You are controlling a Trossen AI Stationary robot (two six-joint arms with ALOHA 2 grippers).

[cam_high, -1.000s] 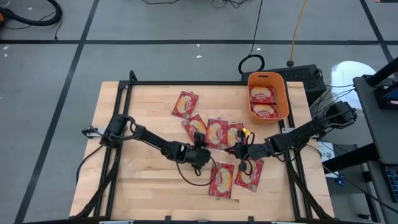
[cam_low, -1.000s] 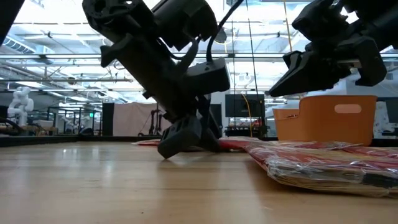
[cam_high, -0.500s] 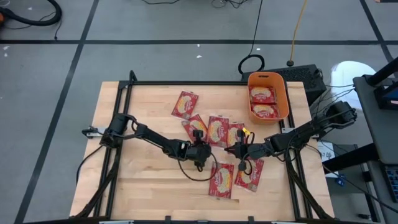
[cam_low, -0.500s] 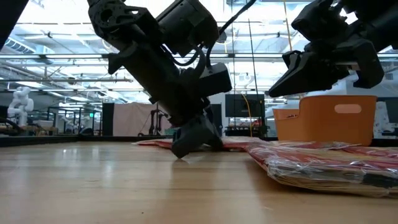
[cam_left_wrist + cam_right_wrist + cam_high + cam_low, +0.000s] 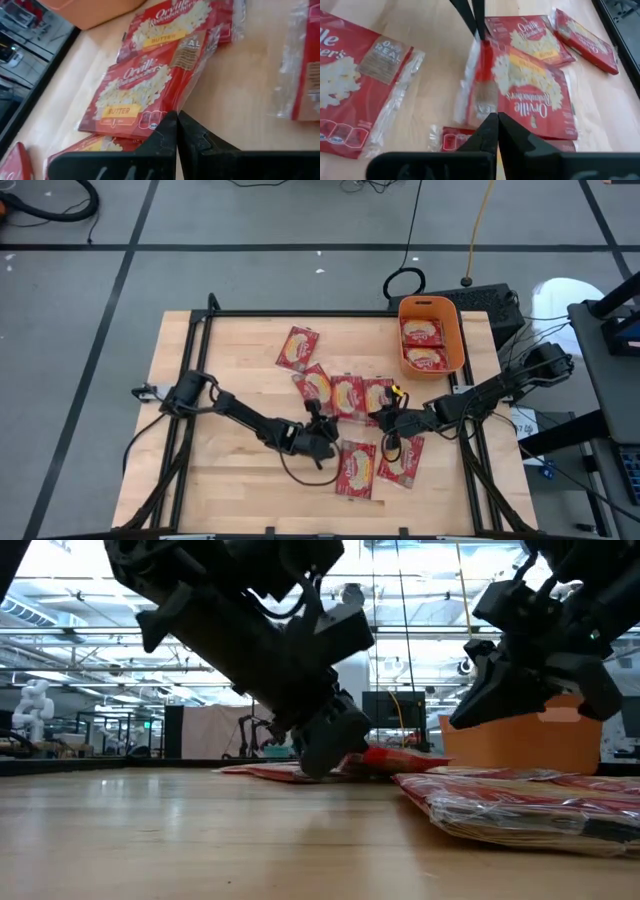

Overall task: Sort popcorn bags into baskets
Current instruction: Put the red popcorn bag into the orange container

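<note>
Several red popcorn bags (image 5: 362, 397) lie overlapping at the table's middle. Two more (image 5: 357, 468) lie nearer the front and one (image 5: 297, 348) farther back. The orange basket (image 5: 431, 332) at the far right holds two bags. My left gripper (image 5: 322, 416) is shut on one middle bag (image 5: 140, 95). My right gripper (image 5: 384, 420) is shut with nothing between its fingers. It hangs just to the right over the same cluster, and the low view shows it (image 5: 480, 710) above the table. My left gripper pinches the bag's clear crimped seam (image 5: 480, 40) between its two fingertips, at the bag's near-left end (image 5: 167, 107). The fingers come slanting down from the table's near-left side. That edge is raised (image 5: 385, 755), and the rest of the bag rests on the neighbouring bags.
A black metal frame (image 5: 300, 313) runs round the wooden tabletop (image 5: 220, 380). The left third of the table is bare wood. A clear-wrapped bag (image 5: 520, 805) lies close to the low camera at the right.
My left gripper has drawn a little toward the table's near edge. It has taken hold of the middle bag's end, which now stands tipped up off the table. The other bags have stayed where they were.
</note>
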